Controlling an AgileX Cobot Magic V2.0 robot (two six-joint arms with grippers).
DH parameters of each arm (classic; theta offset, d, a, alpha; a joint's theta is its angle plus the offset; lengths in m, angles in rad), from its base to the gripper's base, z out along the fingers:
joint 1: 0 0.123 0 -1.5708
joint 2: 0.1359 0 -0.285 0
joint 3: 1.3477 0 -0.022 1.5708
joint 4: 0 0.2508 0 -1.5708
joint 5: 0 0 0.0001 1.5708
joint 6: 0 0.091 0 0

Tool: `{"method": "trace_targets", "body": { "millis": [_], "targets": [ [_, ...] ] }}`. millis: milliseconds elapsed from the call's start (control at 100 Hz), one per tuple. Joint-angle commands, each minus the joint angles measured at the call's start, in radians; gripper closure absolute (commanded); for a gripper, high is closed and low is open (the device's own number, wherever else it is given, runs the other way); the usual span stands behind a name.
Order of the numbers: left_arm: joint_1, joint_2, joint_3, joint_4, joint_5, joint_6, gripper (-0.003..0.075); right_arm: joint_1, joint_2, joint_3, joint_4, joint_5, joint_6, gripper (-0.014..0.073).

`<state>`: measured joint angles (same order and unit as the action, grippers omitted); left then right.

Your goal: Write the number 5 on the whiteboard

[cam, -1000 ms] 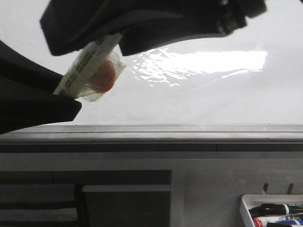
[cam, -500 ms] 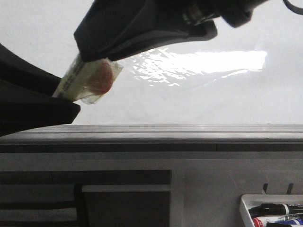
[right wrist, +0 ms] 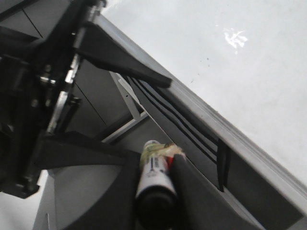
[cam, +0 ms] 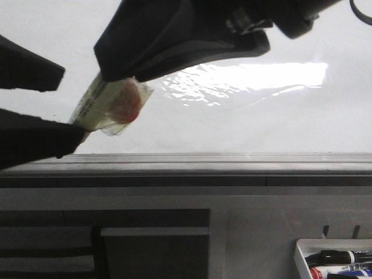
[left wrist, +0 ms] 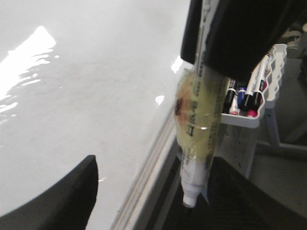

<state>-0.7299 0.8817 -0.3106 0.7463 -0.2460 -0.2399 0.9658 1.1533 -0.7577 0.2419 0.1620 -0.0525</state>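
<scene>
Against the large glossy white whiteboard (cam: 244, 122), a marker wrapped in clear tape with a yellowish label and a red patch (cam: 113, 104) is held by the black right gripper (cam: 116, 72), whose fingers are clamped on the marker's body; the grip is confirmed in the right wrist view, where the marker's barrel (right wrist: 153, 179) is seen pinched between the two dark fingers. Below and to the left of it, the black left gripper (cam: 55, 107) is seen with its jaws standing apart, one finger above and one below the marker's lower end. In the left wrist view the marker's white tip (left wrist: 190, 197) is seen hanging between the spread fingers, and no contact with them can be made out. No drawn digit can be made out on the board in any view; only a bright glare patch (cam: 261, 75) is seen on its surface. A grey metal ledge (cam: 232, 160) is seen running along the board's bottom edge. At the lower right, a white plastic tray (cam: 302, 253) holding black, red and blue markers is visible, well apart from both grippers.
</scene>
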Motion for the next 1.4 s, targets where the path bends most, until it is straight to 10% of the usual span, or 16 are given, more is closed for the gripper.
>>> {"method": "trace_targets", "body": {
  "millis": [0,410,840,1390],
  "targets": [
    [-0.009,-0.089,-0.027,-0.032,-0.021,-0.042,0.0262,-0.030,-0.015,-0.036,0.013,-0.050,-0.005,0.0655],
    [-0.005,-0.425,-0.027,-0.110,0.265,-0.072,0.0262,-0.166,0.022,-0.216,-0.009,0.082,-0.009,0.0655],
    [-0.005,-0.430,-0.027,-0.140,0.262,-0.072,0.0315,-0.267,0.203,-0.435,-0.090,0.103,-0.017,0.0655],
    [-0.005,-0.430,-0.027,-0.140,0.262,-0.072,0.0315,-0.262,0.211,-0.304,-0.072,0.101,-0.017,0.0652]
  ]
}}
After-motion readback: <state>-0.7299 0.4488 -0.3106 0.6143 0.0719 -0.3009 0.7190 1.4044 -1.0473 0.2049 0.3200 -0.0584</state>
